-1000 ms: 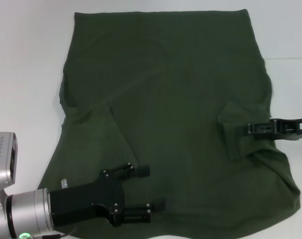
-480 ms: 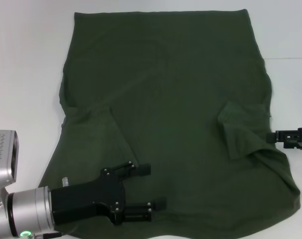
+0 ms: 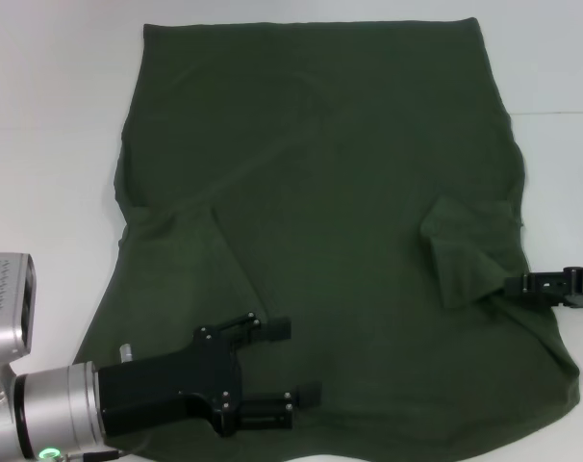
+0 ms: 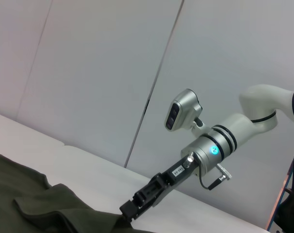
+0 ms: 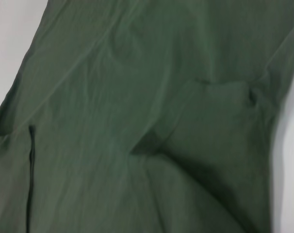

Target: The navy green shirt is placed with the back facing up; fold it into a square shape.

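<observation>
Shirt (image 3: 320, 192), one dark olive tee, lies spread flat on my white table (image 3: 41, 144), both sleeves folded inward onto the body. My left gripper (image 3: 299, 361) hovers over its near shoulder end, fingers spread and holding nothing. My right gripper (image 3: 519, 285) sits at the shirt's right edge beside the folded sleeve; whether it pinches cloth I cannot tell.
</observation>
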`<control>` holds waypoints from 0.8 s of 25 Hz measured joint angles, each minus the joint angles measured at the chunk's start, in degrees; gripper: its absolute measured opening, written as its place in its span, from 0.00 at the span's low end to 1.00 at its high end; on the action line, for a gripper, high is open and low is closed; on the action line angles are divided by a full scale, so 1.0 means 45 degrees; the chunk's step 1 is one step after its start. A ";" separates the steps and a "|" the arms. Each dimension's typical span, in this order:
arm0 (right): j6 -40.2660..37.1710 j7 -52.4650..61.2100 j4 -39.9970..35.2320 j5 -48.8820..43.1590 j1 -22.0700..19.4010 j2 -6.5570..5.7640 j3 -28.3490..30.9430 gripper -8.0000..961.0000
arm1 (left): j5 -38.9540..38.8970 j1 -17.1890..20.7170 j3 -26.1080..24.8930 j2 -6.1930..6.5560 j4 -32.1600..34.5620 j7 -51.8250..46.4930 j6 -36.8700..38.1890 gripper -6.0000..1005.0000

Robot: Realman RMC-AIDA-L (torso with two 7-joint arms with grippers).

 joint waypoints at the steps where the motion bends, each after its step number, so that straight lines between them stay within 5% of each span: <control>1: -0.0058 -0.0017 0.0029 0.0000 0.0001 0.0021 -0.0035 0.86 | 0.0000 0.0000 0.0000 0.0000 0.0000 0.0000 0.0000 0.93; 20: -0.1734 -0.0218 0.0093 0.0416 0.1096 0.0475 -0.0105 0.86 | 0.0000 0.0096 -0.0001 0.0001 0.0000 0.0018 0.0000 0.93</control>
